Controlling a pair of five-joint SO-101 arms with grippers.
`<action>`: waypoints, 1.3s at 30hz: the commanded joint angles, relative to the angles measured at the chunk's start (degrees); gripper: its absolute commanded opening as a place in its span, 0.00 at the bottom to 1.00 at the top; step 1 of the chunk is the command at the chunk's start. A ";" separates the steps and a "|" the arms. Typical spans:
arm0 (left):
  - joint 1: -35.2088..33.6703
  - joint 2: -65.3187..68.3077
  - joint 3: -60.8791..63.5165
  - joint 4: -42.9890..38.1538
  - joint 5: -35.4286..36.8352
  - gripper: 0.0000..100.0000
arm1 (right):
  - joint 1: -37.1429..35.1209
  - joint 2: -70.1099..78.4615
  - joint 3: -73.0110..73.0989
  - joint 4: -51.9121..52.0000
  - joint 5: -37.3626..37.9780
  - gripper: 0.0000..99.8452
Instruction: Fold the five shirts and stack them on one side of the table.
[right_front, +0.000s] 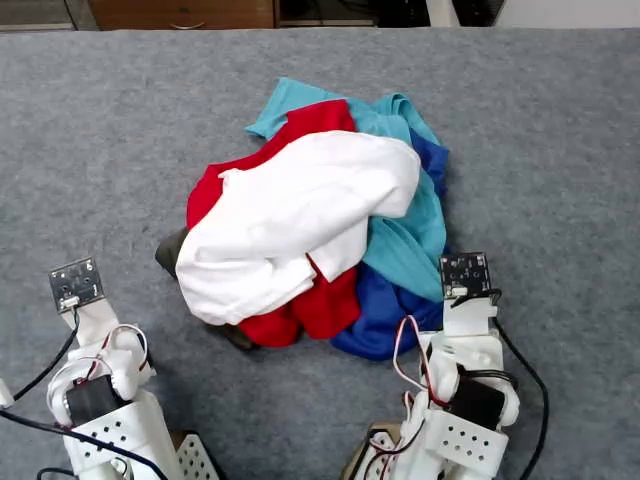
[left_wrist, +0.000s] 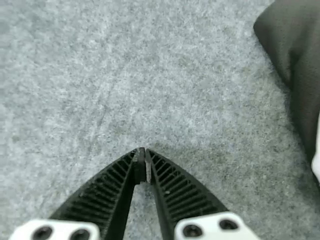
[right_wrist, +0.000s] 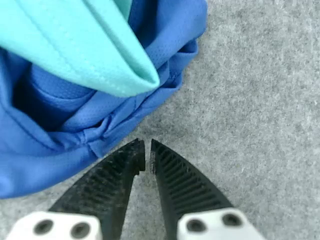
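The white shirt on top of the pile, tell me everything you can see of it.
The white shirt lies unfolded and crumpled on top of the heap, near the middle of the grey table. It looks like soft, plain cloth, bunched into rounded folds. It rests on the red shirt and overlaps the teal shirt. A dark shirt peeks out beside it.

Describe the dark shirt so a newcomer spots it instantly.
On the grey table, the white shirt tops the central heap. The dark shirt pokes out from under its edge on the side of the left claw. It alone is dull, near-black among bright colours.
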 joint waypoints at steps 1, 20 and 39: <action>-0.18 -0.75 -4.84 0.35 3.16 0.02 | 1.10 -6.46 0.04 0.26 -0.26 0.04; 6.59 -0.75 -12.66 0.09 14.15 0.02 | 1.10 -6.46 0.04 0.26 -0.26 0.04; 22.77 31.52 -49.67 13.71 20.13 0.02 | 1.10 -6.46 0.04 0.26 -0.26 0.04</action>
